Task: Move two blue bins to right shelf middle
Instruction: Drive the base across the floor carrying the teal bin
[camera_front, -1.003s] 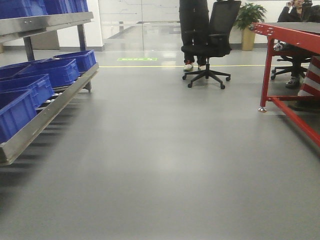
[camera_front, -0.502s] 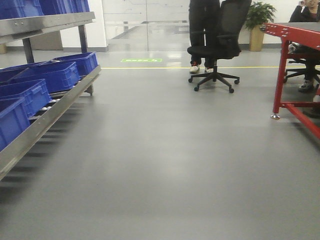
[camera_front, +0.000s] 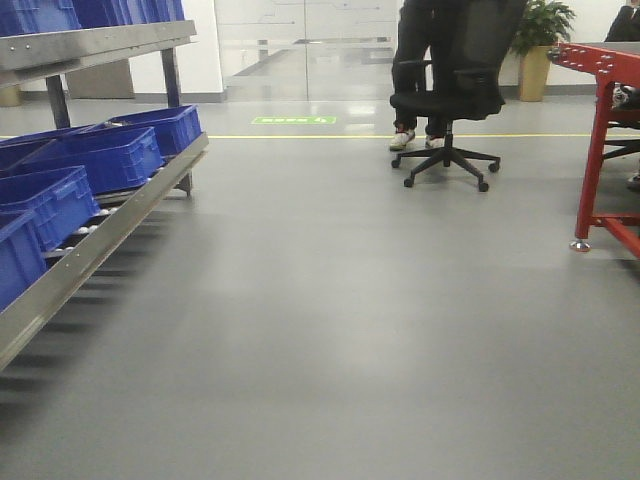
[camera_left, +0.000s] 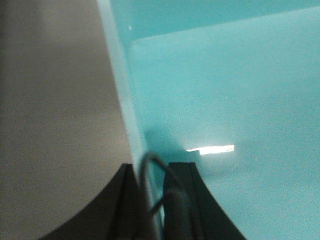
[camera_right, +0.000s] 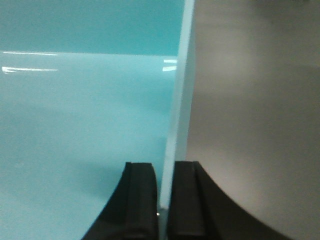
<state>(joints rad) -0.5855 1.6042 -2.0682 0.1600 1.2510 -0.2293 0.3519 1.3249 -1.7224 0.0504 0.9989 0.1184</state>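
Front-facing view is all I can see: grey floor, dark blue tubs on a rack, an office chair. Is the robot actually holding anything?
Observer: Yes. In the left wrist view the left gripper is shut on the wall of a pale blue bin.
Visitor: And the other arm?
Observer: The right gripper is shut on a pale blue bin wall likewise; same bin or not, I cannot tell.
Visitor: Anything inside?
Observer: What shows of the inside is bare plastic with glare.
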